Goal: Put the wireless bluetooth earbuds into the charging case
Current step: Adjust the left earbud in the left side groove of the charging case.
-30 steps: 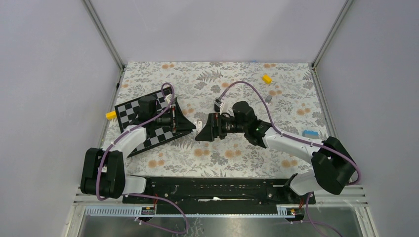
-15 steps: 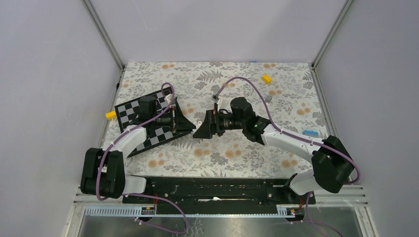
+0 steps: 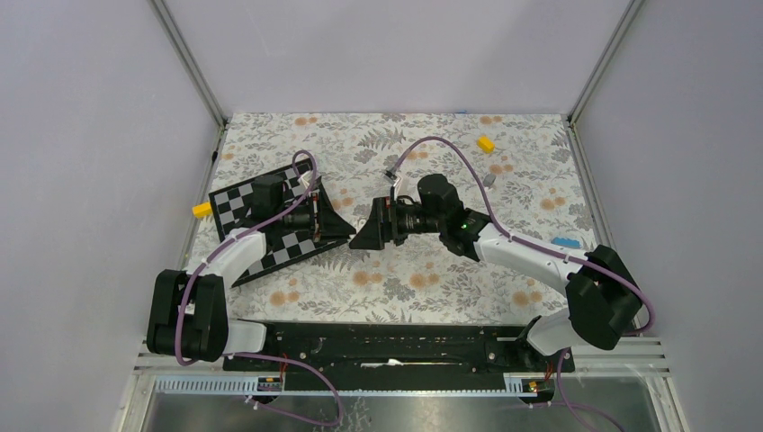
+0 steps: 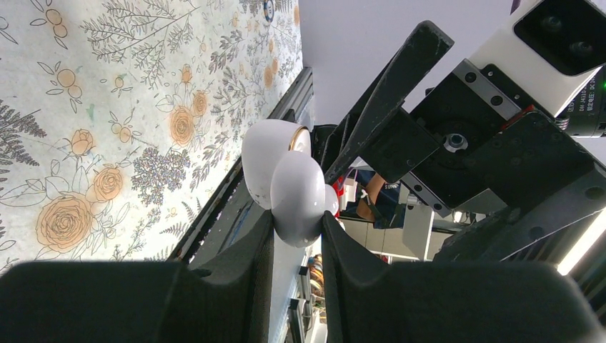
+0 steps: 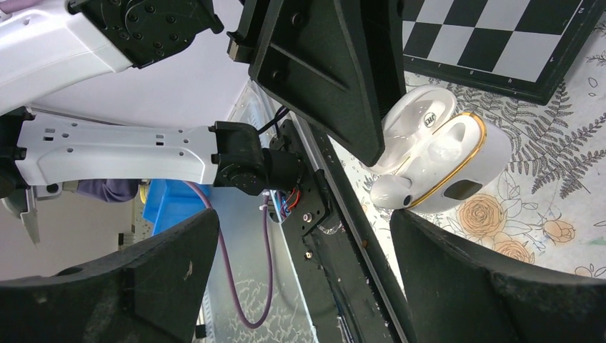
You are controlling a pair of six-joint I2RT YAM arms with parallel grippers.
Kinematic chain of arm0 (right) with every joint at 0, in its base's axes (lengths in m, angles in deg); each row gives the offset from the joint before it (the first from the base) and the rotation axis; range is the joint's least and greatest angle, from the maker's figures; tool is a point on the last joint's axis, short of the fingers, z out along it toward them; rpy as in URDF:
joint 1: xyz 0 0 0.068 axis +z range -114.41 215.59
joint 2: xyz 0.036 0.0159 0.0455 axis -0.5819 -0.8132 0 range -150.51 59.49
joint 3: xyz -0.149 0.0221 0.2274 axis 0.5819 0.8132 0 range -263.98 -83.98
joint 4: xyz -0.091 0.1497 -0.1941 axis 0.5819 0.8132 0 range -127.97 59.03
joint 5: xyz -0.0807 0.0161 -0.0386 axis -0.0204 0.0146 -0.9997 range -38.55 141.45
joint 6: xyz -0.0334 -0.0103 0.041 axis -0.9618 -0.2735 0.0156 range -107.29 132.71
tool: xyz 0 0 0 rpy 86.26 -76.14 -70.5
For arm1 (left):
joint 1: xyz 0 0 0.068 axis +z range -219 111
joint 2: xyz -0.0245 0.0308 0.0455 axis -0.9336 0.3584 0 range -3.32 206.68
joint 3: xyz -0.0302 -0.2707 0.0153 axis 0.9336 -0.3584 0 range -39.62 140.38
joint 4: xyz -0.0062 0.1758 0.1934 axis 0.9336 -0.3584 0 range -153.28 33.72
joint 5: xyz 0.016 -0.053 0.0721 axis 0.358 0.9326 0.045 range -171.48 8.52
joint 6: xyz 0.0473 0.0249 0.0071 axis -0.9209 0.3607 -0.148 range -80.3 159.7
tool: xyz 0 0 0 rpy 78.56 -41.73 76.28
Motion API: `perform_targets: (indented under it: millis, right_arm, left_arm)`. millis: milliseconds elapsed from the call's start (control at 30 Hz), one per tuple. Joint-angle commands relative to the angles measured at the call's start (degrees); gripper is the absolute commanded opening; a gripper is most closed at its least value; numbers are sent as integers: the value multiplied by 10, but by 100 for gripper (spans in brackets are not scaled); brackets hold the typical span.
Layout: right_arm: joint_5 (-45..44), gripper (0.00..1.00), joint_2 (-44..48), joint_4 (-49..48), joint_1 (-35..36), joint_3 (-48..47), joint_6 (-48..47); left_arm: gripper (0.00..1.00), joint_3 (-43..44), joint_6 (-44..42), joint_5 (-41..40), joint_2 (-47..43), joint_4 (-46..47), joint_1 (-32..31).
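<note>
The white charging case [image 5: 457, 161] has a gold rim and its lid [image 5: 421, 118] stands open. My left gripper [image 4: 296, 218] is shut on the case's open lid and holds it above the floral mat. One white earbud [image 5: 391, 191] with a dark port lies at the case's open edge; I cannot tell how deep it sits. My right gripper [image 5: 306, 214] is open, its right fingertip just below the case, with nothing between its fingers. From above, the left gripper [image 3: 351, 230] and the right gripper [image 3: 363, 225] meet tip to tip and hide the case.
A checkerboard [image 3: 236, 209] lies under the left arm. Yellow blocks sit at the far right [image 3: 486, 144] and at the left edge [image 3: 201, 209]. A blue piece [image 3: 565, 242] and a small grey piece [image 3: 489, 180] lie on the right of the mat.
The right gripper has moved left and slightly away from the bases, closing on the left gripper and covering the white case seen between them before. The left arm has stayed still.
</note>
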Motion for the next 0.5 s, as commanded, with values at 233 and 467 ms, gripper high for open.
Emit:
perform_targets:
  millis: [233,467]
  right_arm:
    - [17,95,22,13,6,2,-20]
    - [19,95,29,12,8,-4,-25]
  left_arm:
    - [0,29,-11,-2,4,7,2]
    - [0,27,-11,-3,3,7,3]
